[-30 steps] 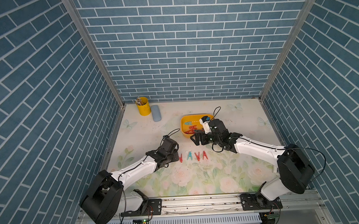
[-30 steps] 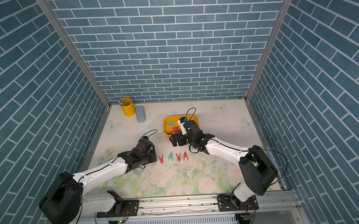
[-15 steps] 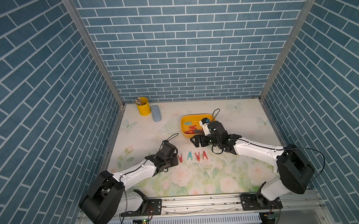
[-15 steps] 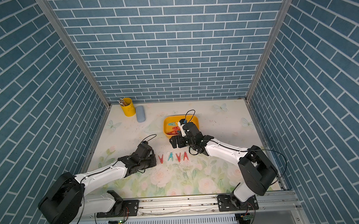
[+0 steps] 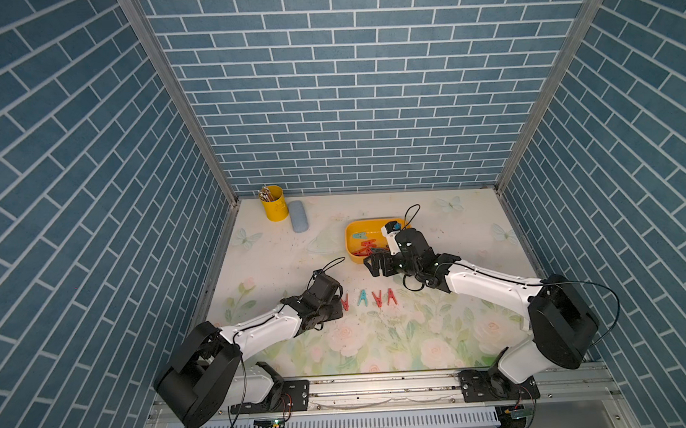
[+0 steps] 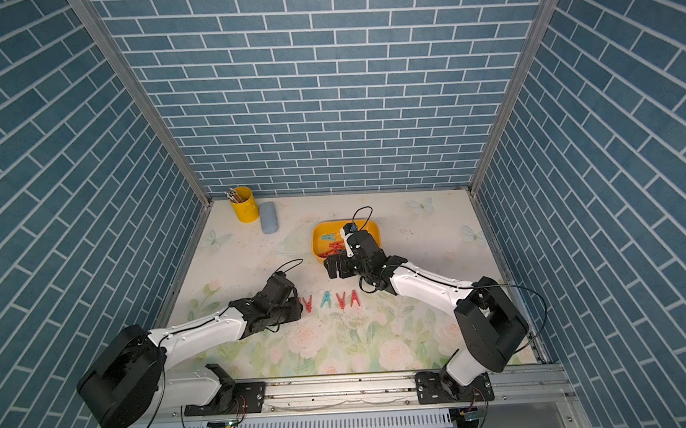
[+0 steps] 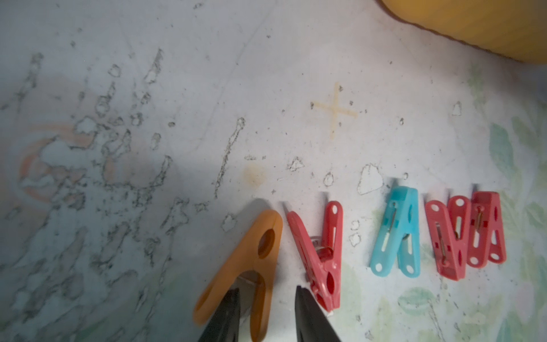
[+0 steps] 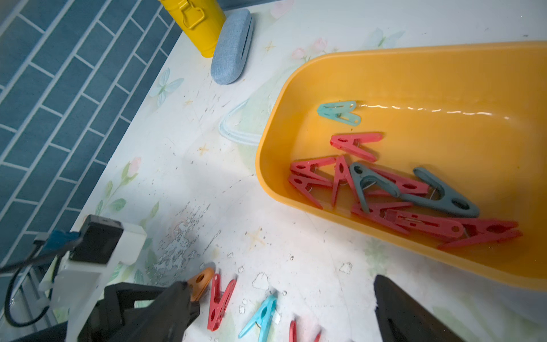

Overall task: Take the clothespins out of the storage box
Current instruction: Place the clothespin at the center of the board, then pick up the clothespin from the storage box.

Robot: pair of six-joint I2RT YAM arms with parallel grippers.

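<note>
Lower centre in a top view, left gripper [image 5: 337, 307], slightly parted, straddles one leg of an orange clothespin [image 7: 245, 266]; right gripper [image 5: 377, 270] gapes empty just below the storage box [image 5: 349, 240].

Scuffed and printed with pale flowers and butterflies, the bench [image 5: 453, 234] carries a shallow yellow storage box [image 5: 349, 242] toward the middle of its far half. In the far-left corner stands a yellow pencil cup [image 5: 272, 205], with a blue-grey case [image 5: 299, 221] lying just beside it. Nearer the front, five clothespins [image 5: 363, 297] lie in a row, well apart from the box: an orange clothespin [image 7: 236, 266], a red clothespin [image 7: 307, 251], a teal-blue clothespin [image 7: 401, 197], then two more red clothespins [image 7: 487, 204] close together.
</note>
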